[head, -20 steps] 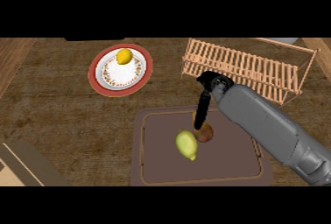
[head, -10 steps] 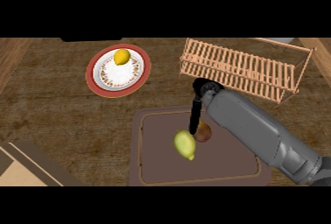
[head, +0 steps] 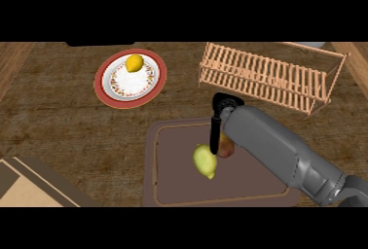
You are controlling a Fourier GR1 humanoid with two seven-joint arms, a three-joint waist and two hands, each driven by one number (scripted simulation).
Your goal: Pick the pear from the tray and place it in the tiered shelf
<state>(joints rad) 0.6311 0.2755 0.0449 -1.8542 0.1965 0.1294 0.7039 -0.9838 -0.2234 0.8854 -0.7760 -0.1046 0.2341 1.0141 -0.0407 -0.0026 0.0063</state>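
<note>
Right robot hand point(head: 216, 127) over the brown tray point(head: 167, 189), black fingers pointing down at the brownish pear point(head: 226, 146); closed on it or not, cannot tell. Pear on tray, beside a yellow-green fruit point(head: 205, 161), tiered shelf point(head: 269, 75) well apart.

A smooth, rounded grey forearm point(head: 277, 146) shows, widest along its middle. It ends in a slim black robot hand point(head: 217, 127), with a darker jointed section point(head: 345, 190) at the elbow end.
</note>
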